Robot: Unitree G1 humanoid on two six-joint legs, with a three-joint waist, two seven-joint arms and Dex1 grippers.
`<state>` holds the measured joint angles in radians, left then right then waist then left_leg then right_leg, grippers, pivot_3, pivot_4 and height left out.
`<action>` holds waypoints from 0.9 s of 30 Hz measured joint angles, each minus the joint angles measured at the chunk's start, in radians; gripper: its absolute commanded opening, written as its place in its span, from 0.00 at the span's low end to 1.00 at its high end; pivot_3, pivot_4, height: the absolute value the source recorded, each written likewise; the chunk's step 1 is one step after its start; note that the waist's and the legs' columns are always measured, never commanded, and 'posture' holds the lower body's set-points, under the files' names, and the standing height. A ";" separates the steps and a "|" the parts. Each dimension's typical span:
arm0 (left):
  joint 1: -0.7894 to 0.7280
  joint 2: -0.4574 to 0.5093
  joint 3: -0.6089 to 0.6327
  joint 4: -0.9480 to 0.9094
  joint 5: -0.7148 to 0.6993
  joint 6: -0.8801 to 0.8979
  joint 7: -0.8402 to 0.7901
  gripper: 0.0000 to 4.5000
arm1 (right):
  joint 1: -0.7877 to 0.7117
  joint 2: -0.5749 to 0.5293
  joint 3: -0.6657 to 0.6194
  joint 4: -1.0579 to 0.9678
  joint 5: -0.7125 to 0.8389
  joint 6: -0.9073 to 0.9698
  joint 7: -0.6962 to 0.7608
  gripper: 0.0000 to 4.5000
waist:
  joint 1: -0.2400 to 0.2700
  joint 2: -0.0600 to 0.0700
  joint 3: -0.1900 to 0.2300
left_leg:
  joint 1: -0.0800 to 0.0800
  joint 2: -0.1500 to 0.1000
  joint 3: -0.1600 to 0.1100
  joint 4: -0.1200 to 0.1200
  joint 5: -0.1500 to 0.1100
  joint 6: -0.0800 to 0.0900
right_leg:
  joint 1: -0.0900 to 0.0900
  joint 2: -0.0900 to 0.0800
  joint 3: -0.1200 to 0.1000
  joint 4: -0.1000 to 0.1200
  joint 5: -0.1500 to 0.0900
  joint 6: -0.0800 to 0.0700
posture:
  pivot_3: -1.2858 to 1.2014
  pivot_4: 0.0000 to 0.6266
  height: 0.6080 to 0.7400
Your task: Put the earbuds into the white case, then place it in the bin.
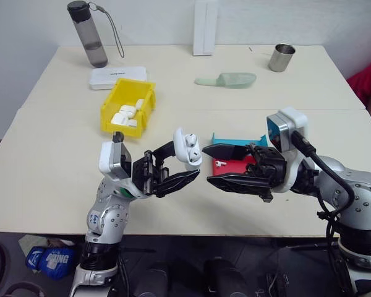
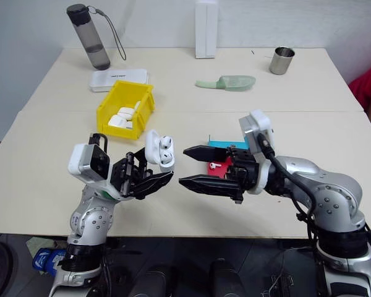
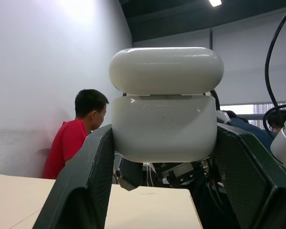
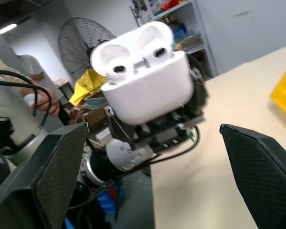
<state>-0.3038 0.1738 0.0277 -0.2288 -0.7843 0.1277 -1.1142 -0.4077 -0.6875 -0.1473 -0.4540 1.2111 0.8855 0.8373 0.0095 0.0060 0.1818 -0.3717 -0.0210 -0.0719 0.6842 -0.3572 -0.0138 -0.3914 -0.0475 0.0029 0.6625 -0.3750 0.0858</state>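
Pale tabletop (image 1: 235, 124) against a white wall (image 1: 25, 25), perhaps a standing fan (image 4: 81, 47) beyond.

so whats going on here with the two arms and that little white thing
A two-armed robot is packing earbuds. Its left claw is shut on the white case, held up above the table with the lid open. The right claw hangs open just beside it, holding nothing. One earbud lies in the red and blue tray behind the claws. The yellow bin farther back already holds several white cases.
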 measured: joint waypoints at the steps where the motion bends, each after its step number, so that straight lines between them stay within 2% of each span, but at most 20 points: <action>1: 0.000 0.004 0.000 0.000 0.000 0.001 0.000 0.61 | 0.039 -0.031 -0.023 -0.009 -0.022 -0.015 0.018 1.00 | 0.006 0.000 0.000 | 0.000 0.000 0.000 0.000 0.000 0.000 | 0.000 0.000 0.000 -0.001 0.000 0.000 | 0.52 0.24 1.00; 3: 0.001 0.029 0.003 0.002 0.004 0.001 -0.002 0.61 | 0.126 -0.102 -0.065 -0.016 -0.084 -0.050 0.072 1.00 | 0.015 0.000 0.000 | 0.000 0.000 0.000 0.000 0.000 0.001 | 0.000 0.000 0.000 -0.001 0.000 0.000 | 0.52 0.24 1.00; 6: -0.006 0.099 0.000 0.019 0.049 -0.009 -0.028 0.61 | 0.264 -0.154 -0.142 -0.007 -0.179 -0.128 0.150 0.86 | 0.017 -0.001 0.000 | 0.000 0.000 0.001 0.000 0.000 0.001 | 0.001 0.001 0.000 -0.001 0.000 0.000 | 0.52 0.24 1.00; 11: -0.052 0.264 -0.081 0.132 0.280 -0.097 -0.104 0.61 | 0.438 -0.169 -0.193 0.038 -0.351 -0.299 0.257 0.48 | 0.012 -0.001 0.000 | 0.002 0.000 0.003 0.000 0.000 0.001 | 0.001 0.002 0.002 0.000 0.000 0.000 | 0.52 0.24 1.00; 13: -0.073 0.266 -0.113 0.151 0.319 -0.088 -0.098 0.61 | 0.429 -0.168 -0.191 0.033 -0.374 -0.329 0.271 0.33 | 0.008 -0.001 0.000 | 0.002 0.000 0.004 0.000 0.000 0.001 | 0.001 0.002 0.003 0.000 0.000 0.000 | 0.52 0.24 1.00; 17: -0.125 0.266 -0.175 0.151 0.365 -0.020 -0.056 0.61 | 0.303 -0.149 -0.129 -0.034 -0.379 -0.355 0.253 0.05 | 0.004 -0.001 0.000 | 0.002 0.000 0.003 0.000 0.000 0.001 | 0.000 0.002 0.003 0.001 0.000 0.000 | 0.52 0.24 1.00; 18: -0.134 0.268 -0.189 0.150 0.373 0.000 -0.050 0.61 | 0.266 -0.146 -0.099 -0.049 -0.382 -0.355 0.245 0.01 | 0.003 -0.001 0.000 | 0.002 0.000 0.003 0.000 0.000 0.001 | 0.000 0.002 0.003 0.001 0.000 0.000 | 0.52 0.24 1.00; 27: -0.167 0.296 -0.266 0.126 0.426 0.086 -0.043 0.61 | 0.005 -0.061 0.174 -0.095 -0.447 -0.268 0.129 0.01 | 0.009 -0.001 0.000 | 0.001 0.000 0.001 0.000 0.000 0.001 | -0.001 0.000 0.002 0.000 0.000 0.000 | 0.52 0.24 1.00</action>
<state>-0.4704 0.4703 -0.2382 -0.1030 -0.3586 0.2134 -1.1576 -0.4029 -0.7485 0.0263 -0.5488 0.7643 0.6173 0.9659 0.0187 0.0051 0.1823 -0.3712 -0.0213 -0.0706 0.6839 -0.3570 -0.0131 -0.3924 -0.0470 0.0048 0.6626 -0.3748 0.0863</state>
